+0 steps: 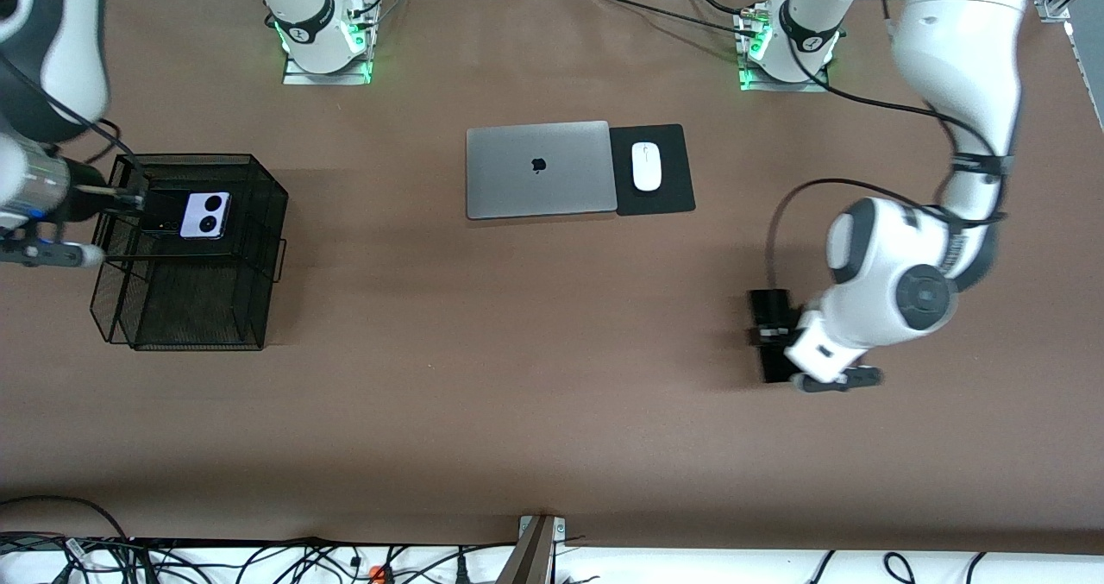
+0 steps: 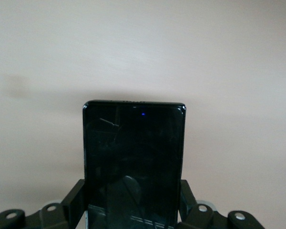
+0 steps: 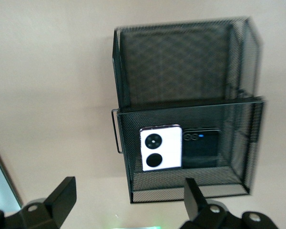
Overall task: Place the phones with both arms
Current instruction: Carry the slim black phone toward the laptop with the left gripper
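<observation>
left claw [image 2: 133, 210] clamped slab [image 2: 134, 164] by its long edges; rigid, slick glass, judged slip-prone. right claw [image 3: 128, 195] apart over basket [image 3: 243, 143].

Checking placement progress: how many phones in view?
3: lavender-white phone and squarish black phone side by side in the mesh basket; slim black phone in left gripper.

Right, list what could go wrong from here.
1. The left gripper grips the long black phone only at one end, so it might tilt or slip on the way.
2. The upper tray of the mesh basket already holds the lavender-white phone and a black phone; a third could land on them.
3. The right gripper hangs open over the basket, in the way.
</observation>
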Tool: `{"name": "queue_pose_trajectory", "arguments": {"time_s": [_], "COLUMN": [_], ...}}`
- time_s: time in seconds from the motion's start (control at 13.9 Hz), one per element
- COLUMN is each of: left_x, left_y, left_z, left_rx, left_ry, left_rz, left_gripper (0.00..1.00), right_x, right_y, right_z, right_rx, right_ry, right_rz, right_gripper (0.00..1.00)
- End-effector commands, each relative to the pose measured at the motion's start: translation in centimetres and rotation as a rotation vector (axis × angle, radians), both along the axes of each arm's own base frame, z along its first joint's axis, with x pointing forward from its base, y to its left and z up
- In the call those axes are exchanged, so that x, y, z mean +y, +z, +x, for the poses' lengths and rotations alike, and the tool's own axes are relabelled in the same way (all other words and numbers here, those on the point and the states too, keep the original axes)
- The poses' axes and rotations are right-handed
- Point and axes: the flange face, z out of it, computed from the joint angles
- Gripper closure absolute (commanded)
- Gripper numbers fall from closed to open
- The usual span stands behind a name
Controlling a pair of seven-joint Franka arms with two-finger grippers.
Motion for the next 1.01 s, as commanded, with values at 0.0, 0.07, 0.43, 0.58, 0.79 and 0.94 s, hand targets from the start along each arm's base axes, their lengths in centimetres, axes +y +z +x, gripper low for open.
{"name": "queue_pose_trajectory", "arguments": {"time_s": [0.0,0.07,0.43,0.58,0.79,0.94], "left_x": [-8.9,-12.4,-25.8,-29.4,-32.3,-34.1], "left_y": [-0.5,-1.1,-2.5,-4.8,-7.0,-8.0], "left_z": [0.2,-0.1,-4.2,-5.4,-6.7,-8.3], "left_rx": [0.001,-0.012,-0.111,-0.107,-0.099,-0.090], "left_ry": [0.042,0.061,0.101,0.088,0.086,0.056], "left_rz": [-0.036,-0.039,-0.095,-0.095,-0.096,-0.088], "left_gripper": [1.00,1.00,0.99,0.99,0.98,0.98], "right_x": [0.6,0.6,3.5,2.1,2.1,1.6], "right_y": [5.1,5.7,4.8,4.5,4.3,4.0], "right_z": [0.5,0.4,0.1,-0.5,-1.6,-2.8], "right_rx": [-0.036,-0.037,-0.003,-0.003,-0.063,-0.110], "right_ry": [0.019,0.028,0.078,0.032,-0.011,-0.022], "right_rz": [-0.044,-0.058,0.007,0.028,0.053,0.060], "right_gripper": [0.00,0.00,0.00,0.00,0.00,0.00]}}
